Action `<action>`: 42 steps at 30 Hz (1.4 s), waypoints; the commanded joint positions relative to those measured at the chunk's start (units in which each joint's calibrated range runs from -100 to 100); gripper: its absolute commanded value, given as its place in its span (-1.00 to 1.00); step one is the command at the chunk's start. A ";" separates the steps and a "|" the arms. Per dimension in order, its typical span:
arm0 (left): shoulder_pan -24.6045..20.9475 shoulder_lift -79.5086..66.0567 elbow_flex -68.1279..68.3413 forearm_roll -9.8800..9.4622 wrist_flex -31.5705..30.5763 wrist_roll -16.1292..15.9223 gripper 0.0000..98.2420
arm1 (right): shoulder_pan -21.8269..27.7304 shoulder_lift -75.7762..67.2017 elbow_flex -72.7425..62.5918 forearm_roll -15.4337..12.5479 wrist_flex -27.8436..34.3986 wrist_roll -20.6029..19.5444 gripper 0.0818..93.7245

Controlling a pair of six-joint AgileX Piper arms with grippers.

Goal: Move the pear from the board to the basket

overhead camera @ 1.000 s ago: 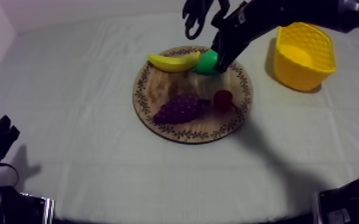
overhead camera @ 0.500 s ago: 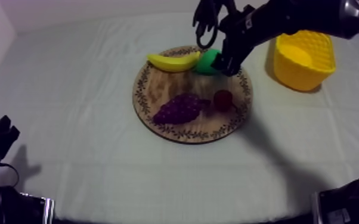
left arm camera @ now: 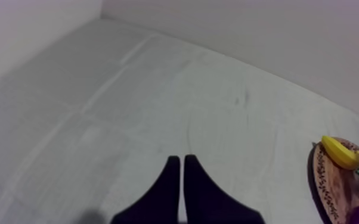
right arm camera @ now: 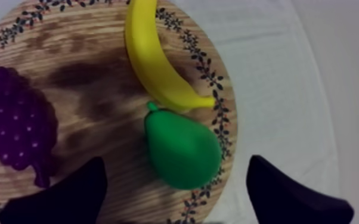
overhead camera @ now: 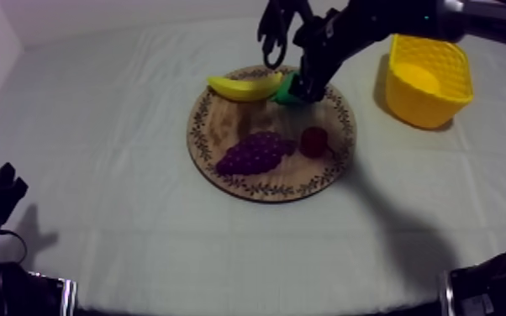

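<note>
Top view shows the yellow plastic basket (overhead camera: 425,102) by the table's (overhead camera: 97,235) far right edge, well apart from the round wooden board with a patterned rim (overhead camera: 223,126). On the board lie a yellow banana (overhead camera: 244,86), a green pear (overhead camera: 284,90), purple grapes (overhead camera: 255,153) and a small red fruit (overhead camera: 313,140). The pear sits at the board's far edge, just beside the banana's end. My right gripper (right arm camera: 176,173) reaches down over the pear, fingers wide apart, one on each side. My left gripper (left arm camera: 180,162) rests low by the near left corner, fingers pressed together.

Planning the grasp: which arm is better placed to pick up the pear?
Right. The right gripper hangs open over the pear on the wooden board, and the yellow basket stands on that side. The left gripper rests shut, away from the board.
</note>
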 commanded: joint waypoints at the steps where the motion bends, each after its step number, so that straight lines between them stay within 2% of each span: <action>1: -0.03 -0.04 0.00 0.01 0.02 0.01 -1.00 | -0.09 3.93 -2.23 1.01 0.47 -0.15 0.77; 10: -0.03 -0.04 0.00 0.01 0.02 0.00 -1.00 | 0.06 13.56 -9.10 5.39 0.82 -0.32 0.73; 14: -0.03 -0.04 0.00 0.01 0.02 0.01 -1.00 | 0.58 17.00 -12.16 6.49 0.63 -0.22 0.69; 18: -0.03 -0.04 0.00 0.01 0.02 0.02 -1.00 | 1.32 19.25 -14.03 6.50 -0.12 0.60 0.56; 25: -0.03 -0.04 0.00 0.01 0.02 0.02 -1.00 | 2.31 20.81 -15.58 4.21 -0.59 3.79 0.26; 31: -0.03 -0.04 0.00 0.01 0.02 0.02 -1.00 | 1.99 20.83 -14.62 3.07 -1.03 4.78 0.03; 42: -0.03 -0.04 0.00 0.01 0.02 0.02 -1.00 | 1.73 11.34 -7.17 2.82 0.14 4.36 -0.03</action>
